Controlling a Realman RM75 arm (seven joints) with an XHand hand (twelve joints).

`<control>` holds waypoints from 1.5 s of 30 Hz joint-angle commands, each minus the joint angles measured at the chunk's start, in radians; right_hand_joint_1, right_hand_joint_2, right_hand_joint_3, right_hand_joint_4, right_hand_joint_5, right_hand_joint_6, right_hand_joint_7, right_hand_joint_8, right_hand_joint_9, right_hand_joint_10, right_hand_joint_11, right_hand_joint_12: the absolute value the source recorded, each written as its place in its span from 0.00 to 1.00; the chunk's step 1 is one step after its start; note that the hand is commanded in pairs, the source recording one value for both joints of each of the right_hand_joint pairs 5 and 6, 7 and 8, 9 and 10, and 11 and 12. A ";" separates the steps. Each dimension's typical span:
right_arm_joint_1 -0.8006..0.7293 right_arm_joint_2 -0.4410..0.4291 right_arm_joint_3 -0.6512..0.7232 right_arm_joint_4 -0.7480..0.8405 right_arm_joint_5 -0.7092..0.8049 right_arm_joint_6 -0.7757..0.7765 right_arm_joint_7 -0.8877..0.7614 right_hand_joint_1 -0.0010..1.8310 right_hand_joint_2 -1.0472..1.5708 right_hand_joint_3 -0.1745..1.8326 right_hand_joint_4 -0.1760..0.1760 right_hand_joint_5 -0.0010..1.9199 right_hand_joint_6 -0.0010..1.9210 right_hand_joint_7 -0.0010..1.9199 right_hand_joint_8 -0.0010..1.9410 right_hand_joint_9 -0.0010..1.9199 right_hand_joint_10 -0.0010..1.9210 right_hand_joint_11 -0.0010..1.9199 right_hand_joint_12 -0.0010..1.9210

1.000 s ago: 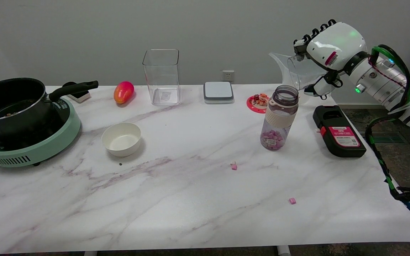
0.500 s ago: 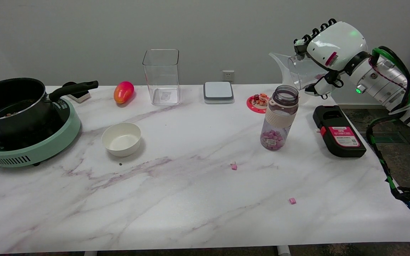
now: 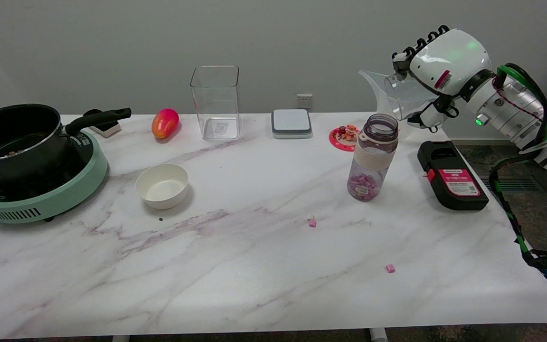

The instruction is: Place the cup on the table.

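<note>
hidden: most fingers behind the white hand back, cup base hard to see | right hand: fingers wrapped around the clear cup | cup: tipped in the air, above and right of the bottle

One cup, one bottle, one bowl, two pink bits.

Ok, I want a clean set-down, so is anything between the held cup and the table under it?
The right hand holds the clear cup tilted in the air. The open bottle and the black box stand just below; the marble table nearer the camera is barer.
</note>
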 commanded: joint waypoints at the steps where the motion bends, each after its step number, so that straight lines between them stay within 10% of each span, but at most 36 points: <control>1: -0.005 -0.026 0.007 -0.007 0.018 0.016 0.005 0.83 0.77 0.47 0.50 0.79 0.79 0.82 0.81 0.79 0.79 0.68 0.68; 13: -0.015 -0.349 0.151 0.176 0.283 0.106 -0.104 0.82 0.78 0.48 0.50 0.80 0.80 0.83 0.82 0.80 0.80 0.69 0.69; 24: 0.137 -0.311 -0.105 0.123 0.544 0.245 -0.162 0.86 0.72 0.60 0.50 0.76 0.76 0.81 0.80 0.78 0.78 0.67 0.67; 45: 0.039 -0.605 -0.760 -0.055 0.783 1.059 -0.582 0.78 0.90 0.44 0.50 0.83 0.83 0.86 0.85 0.85 0.85 0.75 0.74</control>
